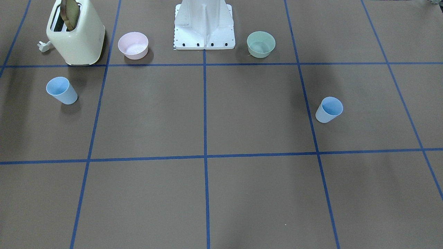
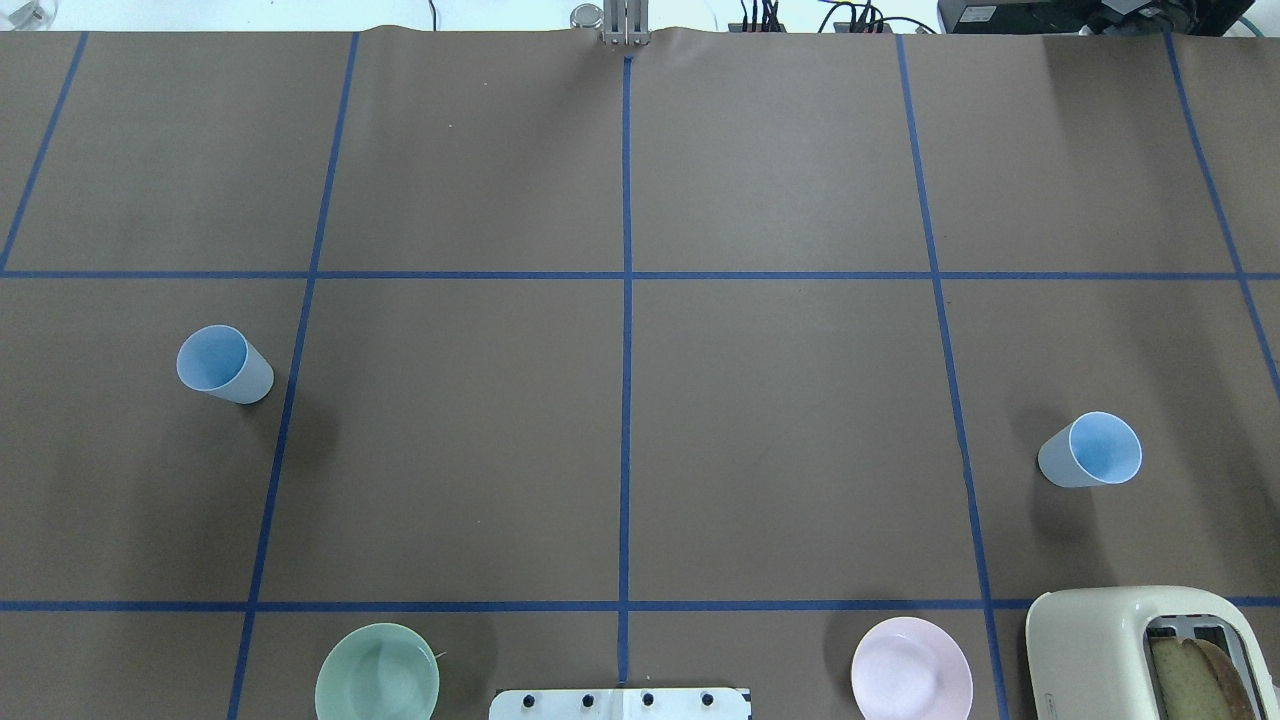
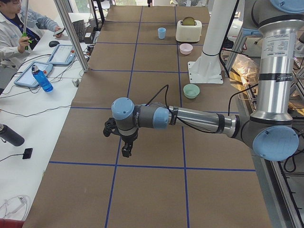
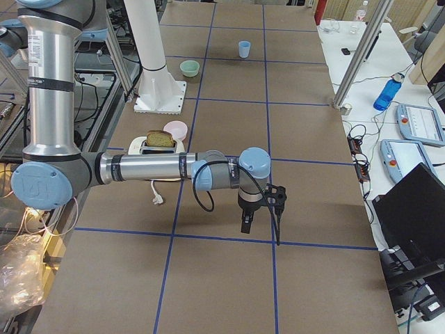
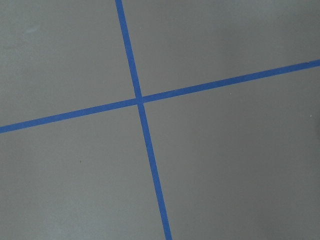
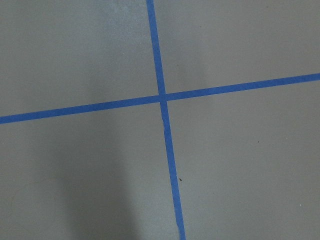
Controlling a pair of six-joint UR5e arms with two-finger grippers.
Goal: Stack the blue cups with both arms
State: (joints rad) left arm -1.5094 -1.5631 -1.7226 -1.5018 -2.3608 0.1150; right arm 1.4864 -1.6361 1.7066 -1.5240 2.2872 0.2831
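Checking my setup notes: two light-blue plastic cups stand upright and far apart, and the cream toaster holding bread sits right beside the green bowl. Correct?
Not quite. The cream toaster sits beside the pink plastic bowl; the green plastic bowl is across the white pedestal. The front-facing view shows it. The light-blue plastic cups do stand upright, far apart.

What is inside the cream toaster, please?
A slice of browned bread stands in one slot of the toaster, its top sticking out. Its lower part is hidden inside.
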